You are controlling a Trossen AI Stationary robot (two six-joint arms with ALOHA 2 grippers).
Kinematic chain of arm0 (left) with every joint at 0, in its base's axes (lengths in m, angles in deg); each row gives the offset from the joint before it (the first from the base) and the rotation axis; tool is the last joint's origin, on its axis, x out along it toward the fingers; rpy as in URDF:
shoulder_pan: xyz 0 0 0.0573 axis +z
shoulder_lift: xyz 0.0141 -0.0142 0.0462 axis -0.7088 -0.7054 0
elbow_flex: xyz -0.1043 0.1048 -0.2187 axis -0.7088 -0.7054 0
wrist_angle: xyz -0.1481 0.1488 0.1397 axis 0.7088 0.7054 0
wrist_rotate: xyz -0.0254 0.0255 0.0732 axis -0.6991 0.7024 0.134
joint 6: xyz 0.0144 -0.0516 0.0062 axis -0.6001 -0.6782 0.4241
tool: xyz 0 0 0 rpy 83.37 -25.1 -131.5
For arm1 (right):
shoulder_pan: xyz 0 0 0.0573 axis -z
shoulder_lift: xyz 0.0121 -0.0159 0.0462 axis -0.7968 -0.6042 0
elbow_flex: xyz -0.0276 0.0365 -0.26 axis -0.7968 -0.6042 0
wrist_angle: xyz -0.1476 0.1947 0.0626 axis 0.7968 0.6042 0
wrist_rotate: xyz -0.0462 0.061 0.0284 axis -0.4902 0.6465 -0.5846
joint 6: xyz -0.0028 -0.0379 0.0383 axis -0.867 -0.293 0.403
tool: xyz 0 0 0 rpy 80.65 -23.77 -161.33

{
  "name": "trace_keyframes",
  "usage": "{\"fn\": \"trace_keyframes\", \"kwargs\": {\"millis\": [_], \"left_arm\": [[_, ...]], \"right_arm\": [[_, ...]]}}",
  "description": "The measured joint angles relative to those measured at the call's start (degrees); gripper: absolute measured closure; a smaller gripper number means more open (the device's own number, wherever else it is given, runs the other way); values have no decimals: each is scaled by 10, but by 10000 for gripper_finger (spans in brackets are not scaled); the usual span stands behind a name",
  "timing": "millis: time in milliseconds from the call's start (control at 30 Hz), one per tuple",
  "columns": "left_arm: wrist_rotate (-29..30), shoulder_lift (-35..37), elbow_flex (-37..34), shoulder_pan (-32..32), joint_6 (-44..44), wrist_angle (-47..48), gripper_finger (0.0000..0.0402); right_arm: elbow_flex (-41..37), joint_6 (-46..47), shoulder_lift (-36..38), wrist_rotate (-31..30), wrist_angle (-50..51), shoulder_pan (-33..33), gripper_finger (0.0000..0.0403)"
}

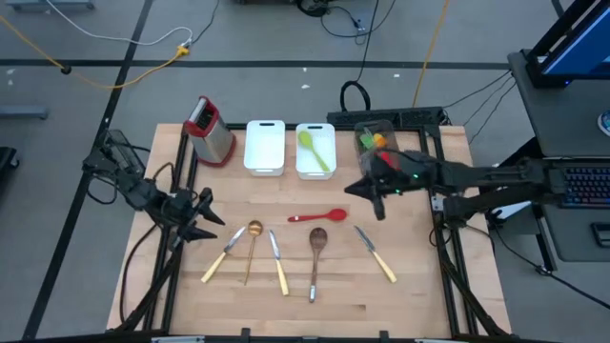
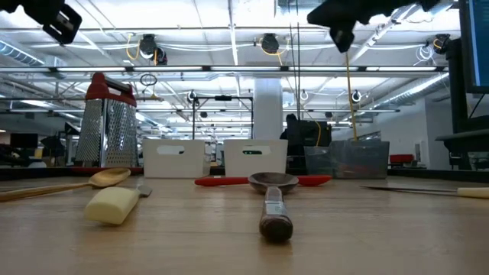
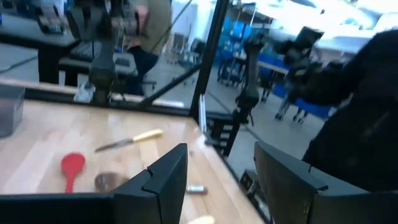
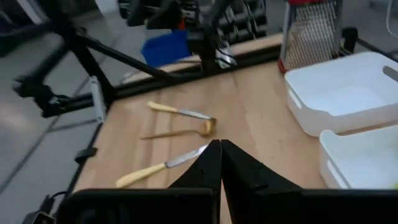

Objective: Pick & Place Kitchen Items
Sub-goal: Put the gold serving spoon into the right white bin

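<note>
One green spatula (image 1: 315, 150) is binned; apparently six utensils remain. The right gripper (image 1: 379, 202) is clenched empty, at three o'clock.

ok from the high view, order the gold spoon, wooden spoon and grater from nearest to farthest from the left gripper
1. Gold spoon, just right of the left gripper.
2. Grater, at the table's far-left corner.
3. Wooden spoon, mid-table.

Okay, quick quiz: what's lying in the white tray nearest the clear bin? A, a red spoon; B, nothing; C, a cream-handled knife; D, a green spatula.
D: in the high view the green spatula lies inside that white tray, while the red spoon sits out on the table.
</note>
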Motion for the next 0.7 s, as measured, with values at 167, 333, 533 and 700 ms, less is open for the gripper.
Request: {"fn": "trace_keyframes", "kwargs": {"millis": [167, 333, 533, 700], "left_arm": [[3, 0, 0, 0, 31, -16, 210], [3, 0, 0, 0, 44, -15, 211], [3, 0, 0, 0, 19, -14, 210], [2, 0, 0, 0, 9, -13, 210]], "right_arm": [[-104, 8, 84, 0, -96, -7, 403], [-196, 4, 154, 0, -174, -7, 403], [-294, 11, 214, -2, -282, -6, 403], [-360, 31, 248, -2, -330, -6, 403]]}}
